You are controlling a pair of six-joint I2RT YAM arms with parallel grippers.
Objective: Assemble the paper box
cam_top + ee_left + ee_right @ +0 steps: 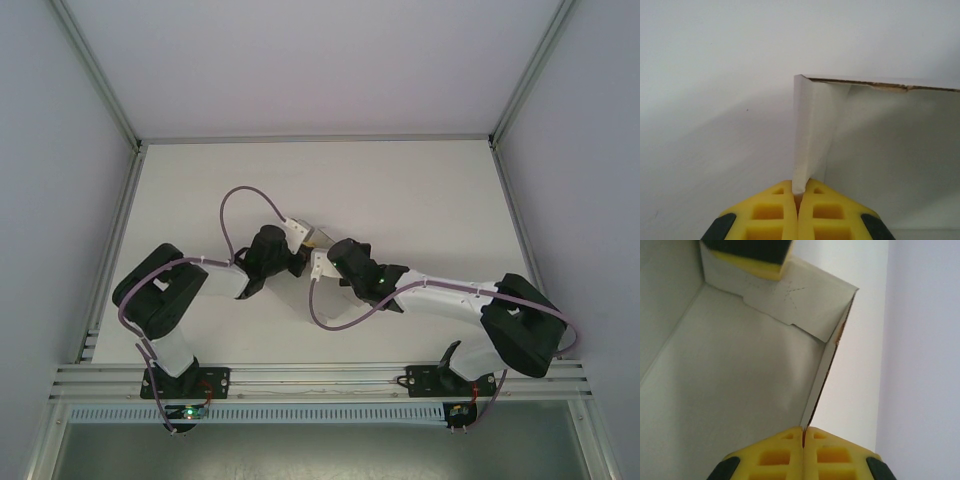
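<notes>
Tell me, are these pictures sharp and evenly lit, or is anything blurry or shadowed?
Top external view: soft, even light, only faint shadows on the table. Left wrist view: the paper box is sharp, with a grey shadow to its left; the left gripper looks slightly soft. Right wrist view: the box's inside is dim, no glare; the right gripper is slightly blurred.

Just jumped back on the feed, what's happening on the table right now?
Both arms meet mid-table at the paper box. The left end effector is shut on a folded flap at one corner, and the right end effector is shut on the edge of a side wall. The box looks partly formed, with walls raised and the top open.
</notes>
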